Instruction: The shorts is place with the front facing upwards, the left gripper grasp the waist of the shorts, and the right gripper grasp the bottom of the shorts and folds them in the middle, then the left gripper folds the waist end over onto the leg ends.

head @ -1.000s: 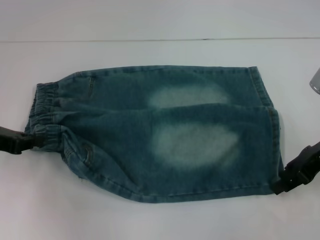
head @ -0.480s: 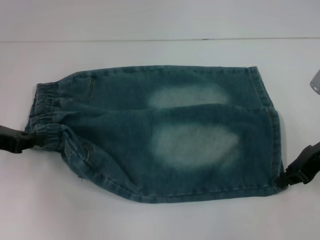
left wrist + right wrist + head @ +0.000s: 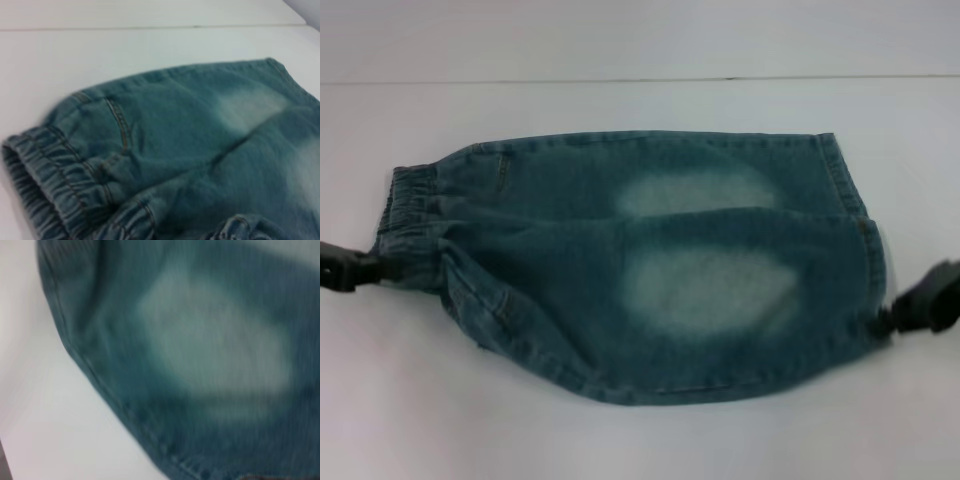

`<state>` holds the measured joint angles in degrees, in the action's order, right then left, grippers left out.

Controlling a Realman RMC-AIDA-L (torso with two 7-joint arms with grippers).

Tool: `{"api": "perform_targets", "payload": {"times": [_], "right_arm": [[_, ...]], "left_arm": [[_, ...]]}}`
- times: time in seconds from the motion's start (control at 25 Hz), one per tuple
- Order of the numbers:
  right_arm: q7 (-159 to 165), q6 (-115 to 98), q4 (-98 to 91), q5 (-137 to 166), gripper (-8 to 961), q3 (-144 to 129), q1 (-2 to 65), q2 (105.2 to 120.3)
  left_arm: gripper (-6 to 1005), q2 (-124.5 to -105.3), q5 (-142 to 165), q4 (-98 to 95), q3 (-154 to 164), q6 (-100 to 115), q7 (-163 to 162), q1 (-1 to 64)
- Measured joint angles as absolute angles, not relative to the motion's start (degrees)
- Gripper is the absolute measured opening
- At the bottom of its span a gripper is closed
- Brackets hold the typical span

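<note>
The shorts (image 3: 630, 265) lie flat on the white tabletop (image 3: 640, 440), not yet doubled lengthwise, with the waist (image 3: 405, 225) toward the robot's left and the leg ends (image 3: 860, 250) toward its right; two pale faded patches face up. Judged step: starting the lengthwise fold, ahead of the waist-over-legs fold. To do it well, lift both near corners over to the far edge, pulled gently apart so the denim stays taut and the top layer's edges line up with the layer under it, then let go only once the cloth is flat. For the next fold, the left claw (image 3: 360, 268) should lift the waist just enough to clear the fabric and carry it straight across toward the hems, no twist. The left claw sits at the near corner of the waist, touching the puckered band; it looks clenched on that corner, tips hidden by cloth. The right claw (image 3: 910, 312) is at the near corner of the leg hem, at the cloth's edge and blurred. It grips the hem. The left wrist view shows the gathered waist and a pocket seam close up; the right wrist view shows a faded patch and a stitched edge.
</note>
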<state>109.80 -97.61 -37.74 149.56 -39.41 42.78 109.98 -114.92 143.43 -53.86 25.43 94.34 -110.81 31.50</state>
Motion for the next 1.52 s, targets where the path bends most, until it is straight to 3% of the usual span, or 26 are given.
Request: {"api": "perform_targets", "payload": {"times": [0.2,0.52,0.68,1.04,1.52], "right_arm": [[106.4,-97.6,-37.1,141.7,31,-32.2,40.8,108.28],[103.5,-84.2,-30.8,127.4,31,-29.6,37.5,108.88],[100.5,-77.5,-27.2,121.5,32,-29.6,37.3,110.21],[96.3,-62.3,-26.9,117.6,31,-29.5,38.0,115.11],[88.4,-55.8,-25.9,109.1,31,-30.4,38.5,116.85]], "left_arm": [[16,-114.04,143.4,-53.6,21.7,92.2,-115.2,33.1],[15,-114.47,143.4,-51.4,20.8,81.8,-120.2,34.5],[15,-115.31,143.4,-49.7,21.1,77.4,-120.4,35.5],[15,-117.19,142.1,-49.6,21.1,70.6,-120.4,36.4],[16,-117.94,139.0,-48.3,21.6,64.6,-120.0,35.8]]}}
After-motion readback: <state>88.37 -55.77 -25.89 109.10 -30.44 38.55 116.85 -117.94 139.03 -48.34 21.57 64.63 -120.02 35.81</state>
